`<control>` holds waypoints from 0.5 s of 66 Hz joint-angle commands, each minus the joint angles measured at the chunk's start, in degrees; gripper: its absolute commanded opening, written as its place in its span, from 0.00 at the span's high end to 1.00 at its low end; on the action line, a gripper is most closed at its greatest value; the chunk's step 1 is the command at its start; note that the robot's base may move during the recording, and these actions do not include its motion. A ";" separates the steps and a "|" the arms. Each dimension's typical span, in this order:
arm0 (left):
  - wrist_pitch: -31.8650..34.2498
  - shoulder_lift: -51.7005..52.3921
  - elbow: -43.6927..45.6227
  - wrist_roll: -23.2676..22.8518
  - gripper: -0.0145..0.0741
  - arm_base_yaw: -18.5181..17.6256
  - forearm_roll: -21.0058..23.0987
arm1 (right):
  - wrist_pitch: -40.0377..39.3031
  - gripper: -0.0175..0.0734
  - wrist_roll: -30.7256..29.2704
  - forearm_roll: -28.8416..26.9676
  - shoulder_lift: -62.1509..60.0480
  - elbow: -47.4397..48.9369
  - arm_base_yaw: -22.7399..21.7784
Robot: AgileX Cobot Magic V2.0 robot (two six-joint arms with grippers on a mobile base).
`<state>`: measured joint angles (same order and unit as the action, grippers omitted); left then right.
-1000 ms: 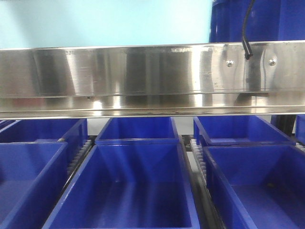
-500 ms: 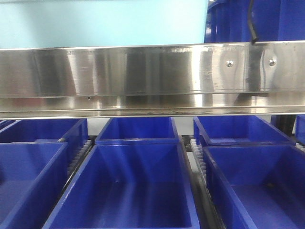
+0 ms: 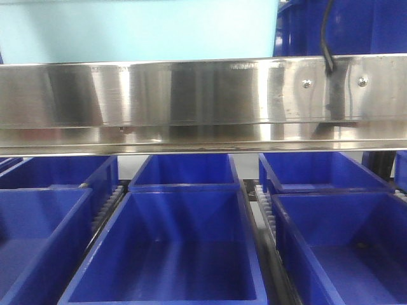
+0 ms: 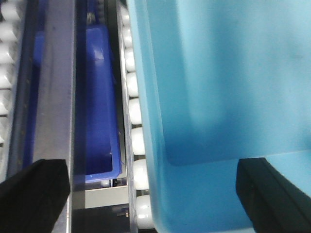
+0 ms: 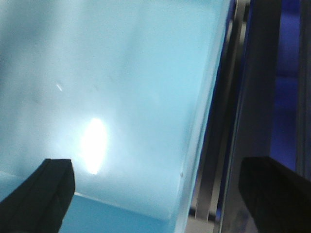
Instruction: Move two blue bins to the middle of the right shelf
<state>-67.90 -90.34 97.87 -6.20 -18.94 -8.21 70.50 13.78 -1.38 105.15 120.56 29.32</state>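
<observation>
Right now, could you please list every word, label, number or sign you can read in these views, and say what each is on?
None: no text can be read in any view.
The steel shelf rail shows only two screws and reflections.
The dark blue bins and the light blue bin have plain walls with no print or sticker in sight.
The black cable bears no marking that can be made out.

Front view. The steel shelf rail (image 3: 191, 101) bars your way across the full width. Above it, a light-blue bin (image 3: 140, 28) fills left and middle, while dark-blue containers (image 3: 372, 25) and a hanging black cable (image 3: 326, 32) block the right. Below the rail, you have room only inside the open-topped lower bins (image 3: 172, 254).
</observation>
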 commanded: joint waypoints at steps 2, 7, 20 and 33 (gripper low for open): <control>2.90 0.45 -1.94 -0.45 0.15 -0.08 0.51 | -0.53 0.18 1.34 0.61 0.03 -3.24 -0.02; 4.38 0.45 -2.85 -0.45 0.15 -0.08 1.51 | -0.53 0.18 1.87 0.61 0.26 -4.59 -0.02; 5.90 0.08 -3.65 1.81 0.15 5.08 10.05 | -0.69 0.18 2.27 0.61 0.42 -4.73 -0.02; 5.13 0.08 -3.65 6.50 0.15 8.57 14.89 | -1.87 0.18 2.26 0.61 0.42 -4.73 -0.02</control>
<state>-62.88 -90.34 94.13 -1.32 -10.76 4.60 70.23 15.95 -1.38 105.97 115.95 29.32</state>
